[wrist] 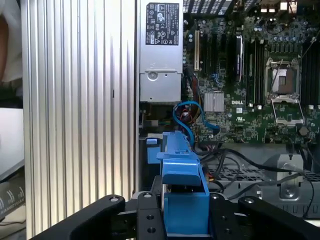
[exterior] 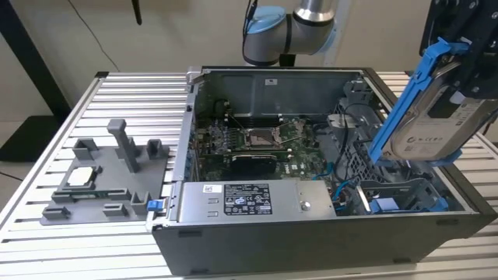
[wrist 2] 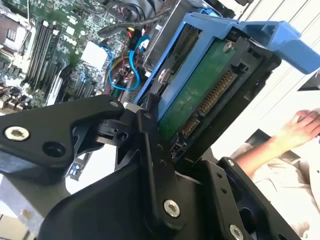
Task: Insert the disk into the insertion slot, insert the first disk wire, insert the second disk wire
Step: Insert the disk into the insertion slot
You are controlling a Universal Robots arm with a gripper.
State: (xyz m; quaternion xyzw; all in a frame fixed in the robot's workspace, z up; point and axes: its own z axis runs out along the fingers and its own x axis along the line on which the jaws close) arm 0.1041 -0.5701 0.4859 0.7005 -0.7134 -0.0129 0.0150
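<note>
Presently, none of the three steps is judged done. In the exterior view, the disk [exterior: 426,125], set in its blue carrier, is held tilted in the air above the open computer case [exterior: 311,245], at the exterior view's right end; the insertion slot [exterior: 404,189], in the grey drive cage beneath it, is not yet filled by this disk, so both wires are left to plug in; the gripper [exterior: 465,81] is clamped on the disk's upper part.

In the second wrist view, the disk [wrist 2: 200,95] is shown with green circuit board and connector edge bare, nothing plugged in; a black finger [wrist 2: 150,150] is pressed against its side; a person's hand [wrist 2: 300,127] is seen beyond.

In the first wrist view, the gripper [wrist: 185,220] is closed on the blue carrier from both sides; a blue cable [wrist: 187,115] is seen lying loose inside the case, beside the motherboard [wrist: 235,75].
</note>
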